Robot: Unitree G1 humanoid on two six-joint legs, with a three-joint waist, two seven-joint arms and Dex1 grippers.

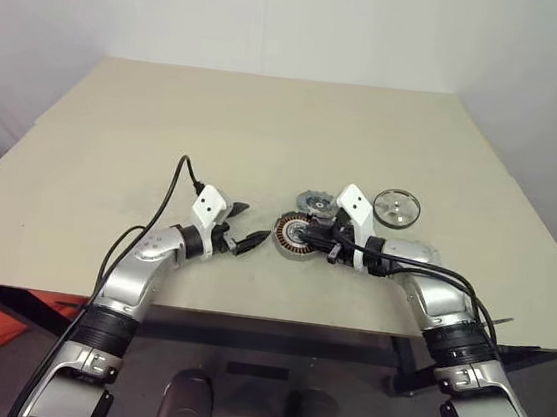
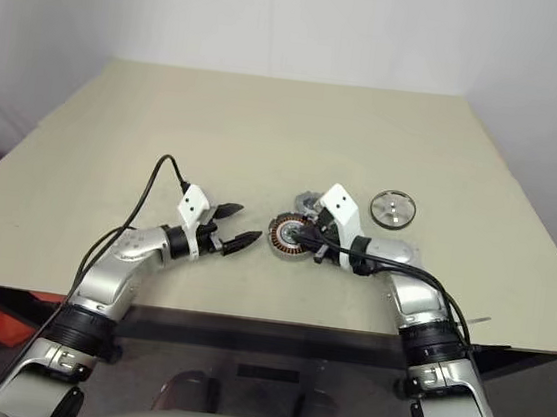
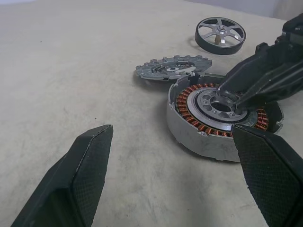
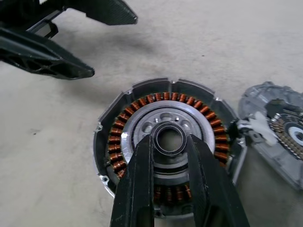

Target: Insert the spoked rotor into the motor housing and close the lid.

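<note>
While the robot stood at the near edge, the wide beige table (image 1: 268, 127) took up most of the frame, matt and faintly scuffed. A plain white wall (image 1: 280, 18) rose behind its far edge. Below the near edge, at the lower left, something orange (image 1: 5, 313) sat on the dark floor.

All the parts lay just right of the frame's centre. The motor housing (image 1: 281, 235) was there with its open face showing, a ring of copper windings around a silver centre. The right gripper (image 1: 303, 235) came in from the lower right, and its two black fingers (image 4: 142, 179) were clenched on either side of the dark ring at the housing's centre.

The lid (image 1: 314, 204), a flat grey disc with a notched edge, lay just behind the housing and close against it. The spoked rotor (image 1: 397, 208), a dark-rimmed wheel with six spokes, lay flat on the table further right, apart from the other two.

The left gripper (image 1: 255, 222) was just left of the housing with its fingers spread wide, grasping nothing and touching nothing. A black cable (image 1: 163, 205) looped back along its arm.
</note>
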